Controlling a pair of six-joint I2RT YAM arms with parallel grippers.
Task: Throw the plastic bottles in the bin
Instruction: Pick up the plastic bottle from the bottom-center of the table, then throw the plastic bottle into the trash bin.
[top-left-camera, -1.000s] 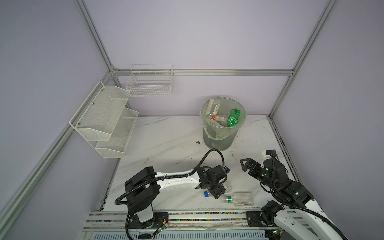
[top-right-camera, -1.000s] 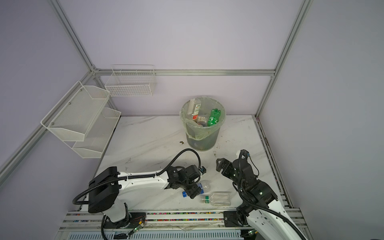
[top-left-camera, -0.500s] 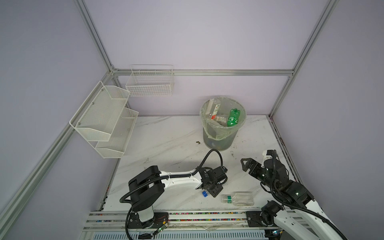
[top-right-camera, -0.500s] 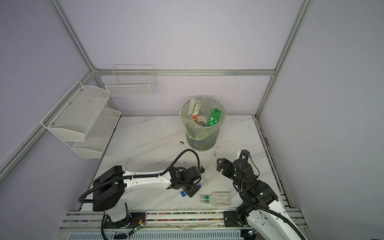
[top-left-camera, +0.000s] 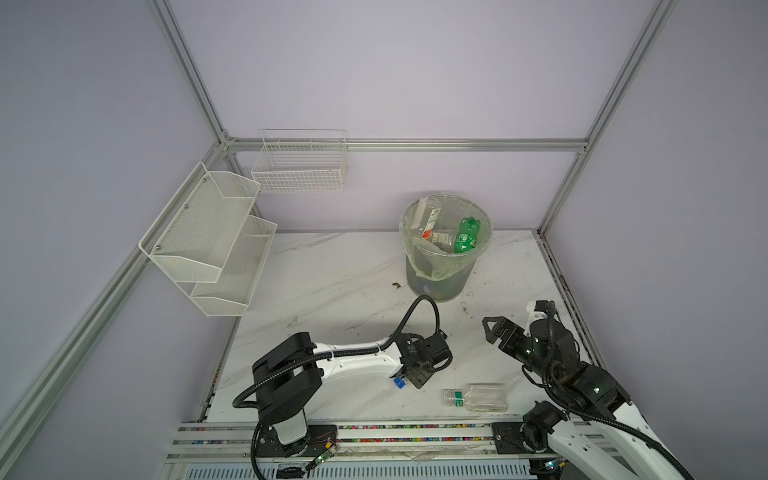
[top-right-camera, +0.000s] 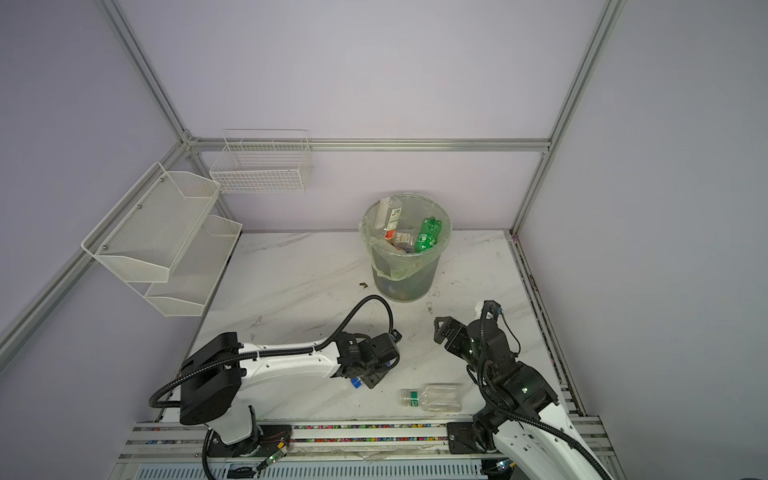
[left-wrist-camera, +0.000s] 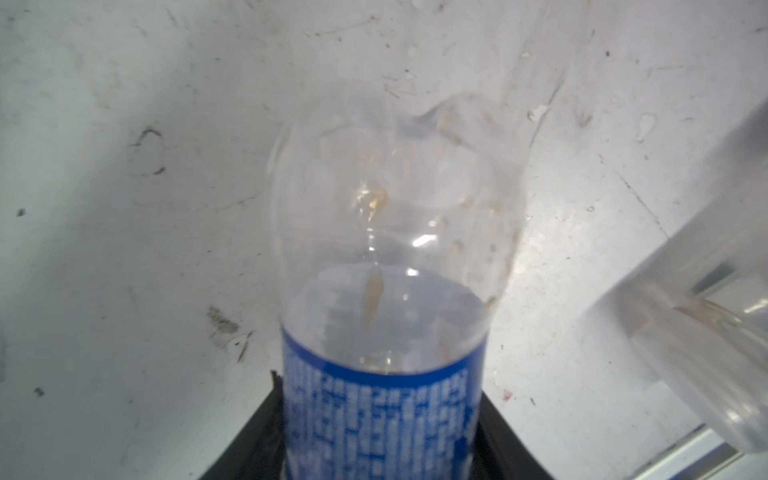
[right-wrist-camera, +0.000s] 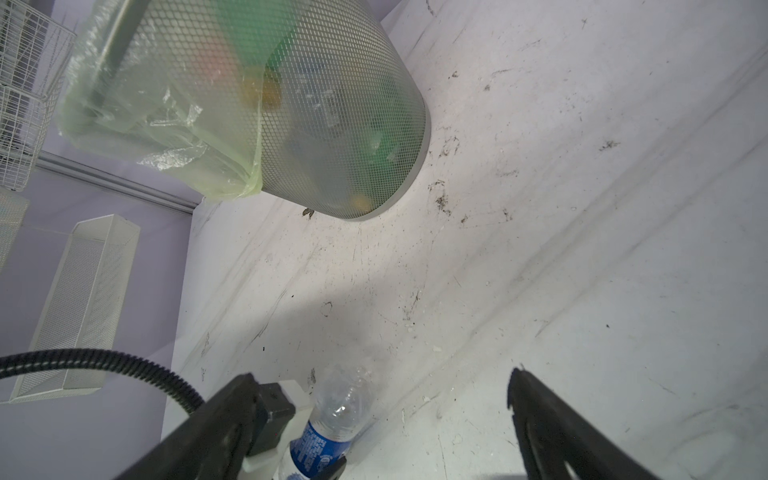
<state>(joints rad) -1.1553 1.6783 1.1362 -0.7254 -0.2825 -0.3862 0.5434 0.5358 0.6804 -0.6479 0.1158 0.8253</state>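
The white marble table (top-left-camera: 332, 282) fills the floor of the cell. A two-tier mesh shelf (top-left-camera: 208, 241) and a wire basket (top-left-camera: 299, 166) hang on the walls by the far corner. The grey bin (top-left-camera: 444, 278), lined with a pale green bag (top-left-camera: 432, 266), stands at the back of the table and holds several bottles, including a green bottle (top-left-camera: 467, 235). The left gripper (top-left-camera: 417, 374) sits low near the front edge, pinching a blue-label bottle (left-wrist-camera: 395, 291) that lies on the table. The right gripper (top-left-camera: 494, 330) hangs above the table, spread wide and holding nothing. A clear bottle (top-left-camera: 476, 399) with a green label lies on its side near the front edge, between the two arms.
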